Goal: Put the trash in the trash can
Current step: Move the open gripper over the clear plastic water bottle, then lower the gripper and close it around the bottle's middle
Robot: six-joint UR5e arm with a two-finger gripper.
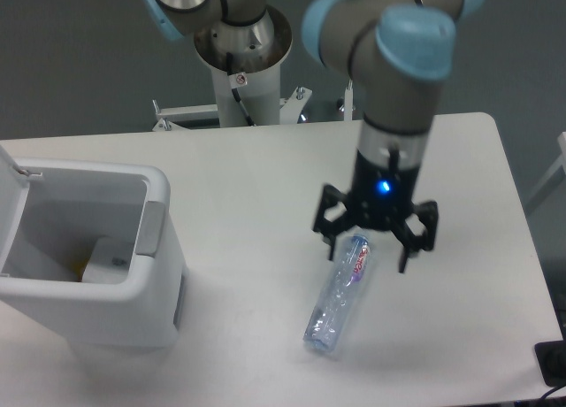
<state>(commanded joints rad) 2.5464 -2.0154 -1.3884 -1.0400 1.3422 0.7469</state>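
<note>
The bottle (pixel 340 294) is made of clear, crinkled plastic with a glossy label. The bin (pixel 133 274) is of smooth white plastic, faintly sheened. The surface (pixel 460 186) is finished matt white. The pincer (pixel 370 245) is matt black.

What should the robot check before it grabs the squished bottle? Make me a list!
1. End effector open: ok, fingers spread.
2. End effector over the bottle: not yet, still high and moving.
3. Fingers on either side of the bottle: not yet, still well above it.
4. Bottle lying free on the table: ok.
5. Trash can lid open: ok.
6. Room left inside the can: cannot tell; something already lies at the bottom.
</note>
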